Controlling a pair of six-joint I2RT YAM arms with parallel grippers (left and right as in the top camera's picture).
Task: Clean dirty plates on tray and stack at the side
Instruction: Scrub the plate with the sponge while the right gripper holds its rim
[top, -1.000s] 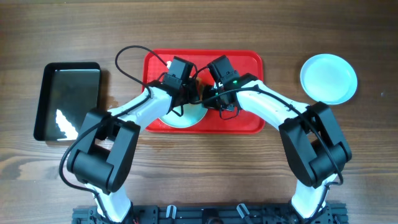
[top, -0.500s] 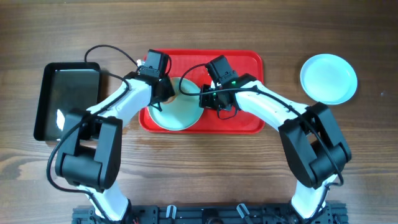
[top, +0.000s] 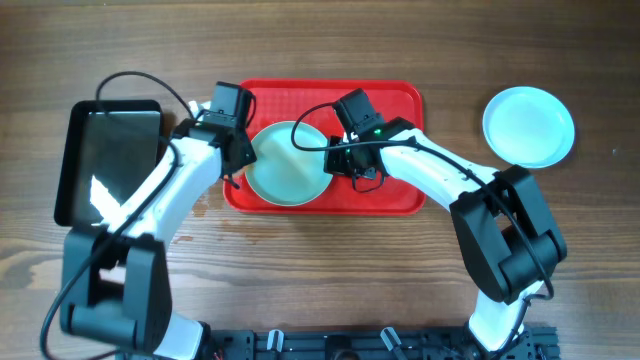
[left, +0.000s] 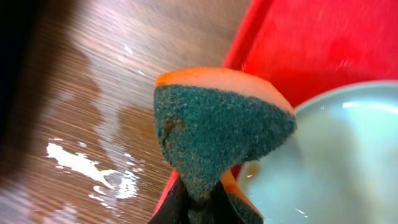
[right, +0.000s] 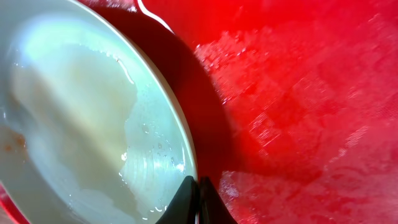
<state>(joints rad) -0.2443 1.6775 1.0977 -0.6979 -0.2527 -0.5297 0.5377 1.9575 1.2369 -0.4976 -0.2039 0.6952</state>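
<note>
Two plates show: a wet plate (top: 288, 163) lies at the left end of the one red tray (top: 385, 110), a second plate (top: 528, 126) on the tabletop (top: 450, 280) well to its right. One soft sponge (left: 217, 124) is clamped in the left jaws; the right jaws seem pinched on the wet plate's rim. Stiff, slick, probably breakable, it is best held by that rim.

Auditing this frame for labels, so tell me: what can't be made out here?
- Overhead: the sponge held by the left pincer is hidden beneath that arm's wrist.
- Right wrist: the right pincer is cut off by the bottom edge; whether it clamps the rim of the plate is unclear.
- Overhead: any smears on the side plate are too small to see.
</note>
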